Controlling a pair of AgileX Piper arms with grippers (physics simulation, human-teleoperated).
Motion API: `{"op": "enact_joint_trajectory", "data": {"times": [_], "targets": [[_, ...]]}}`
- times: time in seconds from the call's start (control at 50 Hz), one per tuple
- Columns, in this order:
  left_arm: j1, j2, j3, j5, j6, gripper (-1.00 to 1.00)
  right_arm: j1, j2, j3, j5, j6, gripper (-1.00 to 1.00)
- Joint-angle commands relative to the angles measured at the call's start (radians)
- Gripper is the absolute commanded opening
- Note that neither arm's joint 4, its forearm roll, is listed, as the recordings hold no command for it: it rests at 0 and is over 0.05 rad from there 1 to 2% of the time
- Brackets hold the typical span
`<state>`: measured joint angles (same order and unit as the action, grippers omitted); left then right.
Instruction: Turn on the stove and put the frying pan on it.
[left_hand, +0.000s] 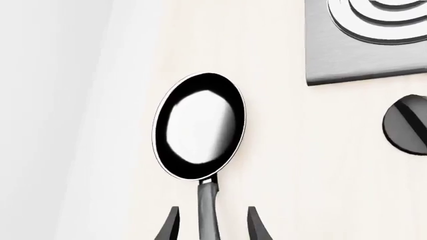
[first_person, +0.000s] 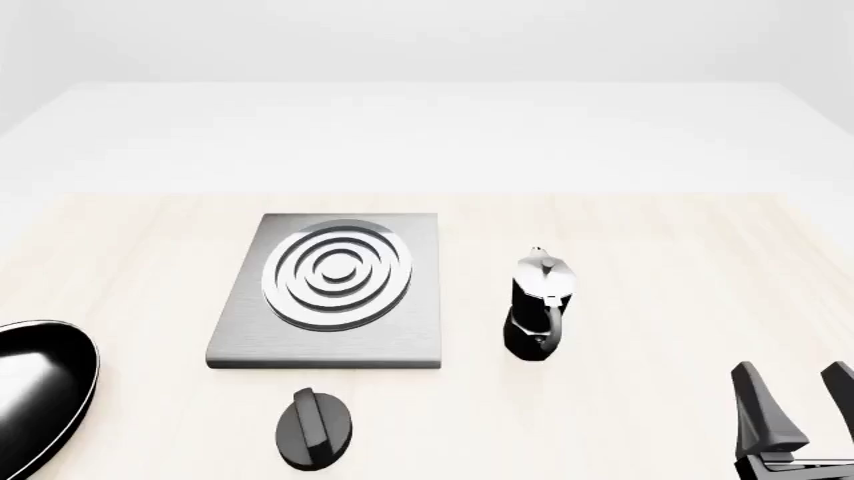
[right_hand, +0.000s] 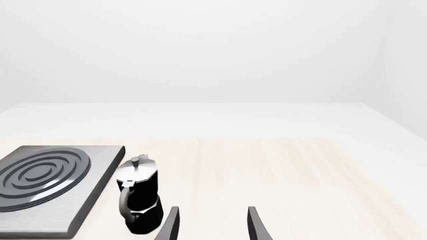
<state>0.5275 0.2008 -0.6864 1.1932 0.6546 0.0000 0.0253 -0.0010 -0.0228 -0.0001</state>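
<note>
The frying pan (left_hand: 200, 125) lies on the pale wooden table, its dark grey handle (left_hand: 208, 205) running back between my left gripper's fingers. The left gripper (left_hand: 213, 224) is open, one finger on each side of the handle and not touching it. In the front view the pan (first_person: 38, 390) is cut off at the left edge and the left gripper is out of view. The stove (first_person: 414, 340) lies flat at centre left, bare; it also shows in the left wrist view (left_hand: 333, 55) and the right wrist view (right_hand: 100, 165). My right gripper (first_person: 797, 405) is open and empty at the front right.
A black oval knob (first_person: 315, 430) sits in front of the stove and to the right of the pan; it also shows in the left wrist view (left_hand: 407, 125). A black-and-silver moka pot (first_person: 538, 305) stands upright to the right of the stove, left of the right gripper (right_hand: 213, 225).
</note>
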Motion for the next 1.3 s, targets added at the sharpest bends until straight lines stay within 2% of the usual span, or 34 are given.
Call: {"op": "enact_joint_trajectory", "data": {"times": [0.02, 0.82, 1.3], "targets": [[-0.004, -0.001, 0.094, -0.053, -0.006, 1.00, 0.000, 0.000, 0.000, 0.000, 0.000, 1.00], [0.086, 0.042, 0.226, -0.182, -0.011, 1.00, 0.000, 0.000, 0.000, 0.000, 0.000, 1.00], [0.160, 0.165, 0.210, -0.314, 0.002, 1.00, 0.000, 0.000, 0.000, 0.000, 0.000, 1.00]]}}
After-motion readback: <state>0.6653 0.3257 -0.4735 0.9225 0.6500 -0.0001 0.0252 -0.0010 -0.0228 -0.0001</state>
